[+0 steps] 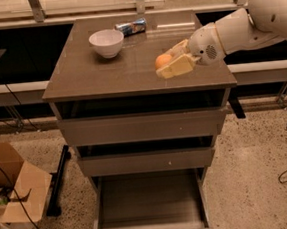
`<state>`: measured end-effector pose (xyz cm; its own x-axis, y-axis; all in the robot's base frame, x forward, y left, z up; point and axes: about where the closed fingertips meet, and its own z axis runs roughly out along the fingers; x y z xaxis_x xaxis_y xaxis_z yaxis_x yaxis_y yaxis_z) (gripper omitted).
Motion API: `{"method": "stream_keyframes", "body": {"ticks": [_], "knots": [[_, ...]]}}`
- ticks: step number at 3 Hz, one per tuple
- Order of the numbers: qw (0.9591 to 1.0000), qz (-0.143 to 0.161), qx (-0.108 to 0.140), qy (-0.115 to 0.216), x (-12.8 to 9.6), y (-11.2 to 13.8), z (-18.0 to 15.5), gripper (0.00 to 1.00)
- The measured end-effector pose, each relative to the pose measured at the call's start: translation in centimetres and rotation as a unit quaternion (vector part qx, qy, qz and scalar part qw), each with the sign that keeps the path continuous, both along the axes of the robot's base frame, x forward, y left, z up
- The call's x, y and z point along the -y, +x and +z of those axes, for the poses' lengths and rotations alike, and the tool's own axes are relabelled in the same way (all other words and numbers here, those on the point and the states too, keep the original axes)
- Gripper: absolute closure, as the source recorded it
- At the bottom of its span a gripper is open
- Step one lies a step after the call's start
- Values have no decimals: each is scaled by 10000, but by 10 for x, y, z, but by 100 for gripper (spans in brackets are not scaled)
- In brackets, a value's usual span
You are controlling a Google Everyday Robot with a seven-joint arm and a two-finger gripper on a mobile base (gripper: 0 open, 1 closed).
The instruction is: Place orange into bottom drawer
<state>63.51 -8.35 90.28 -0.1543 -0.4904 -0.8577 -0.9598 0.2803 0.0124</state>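
Currently pinching small, round, matte orange [162, 60] between cream fingers [180, 66] of gripper [168, 63] over right-hand part of cabinet top [105, 73], well apart from white bowl [106, 42], bottom drawer [148, 199] open below.

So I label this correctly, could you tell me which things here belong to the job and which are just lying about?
Job: orange, held in the gripper over the cabinet top's right side; bottom drawer, open.
Lying about: white bowl and crushed can on the cabinet top; cardboard box on the floor.
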Motion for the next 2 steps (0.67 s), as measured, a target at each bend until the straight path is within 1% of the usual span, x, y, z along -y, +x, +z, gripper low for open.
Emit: {"method": "stream_keyframes", "body": {"ticks": [1,2], "knots": [[9998,108,-153,-75,-13,-60,4,100],[9982,-20,-502,-329,-21,-129,-26,100]]}}
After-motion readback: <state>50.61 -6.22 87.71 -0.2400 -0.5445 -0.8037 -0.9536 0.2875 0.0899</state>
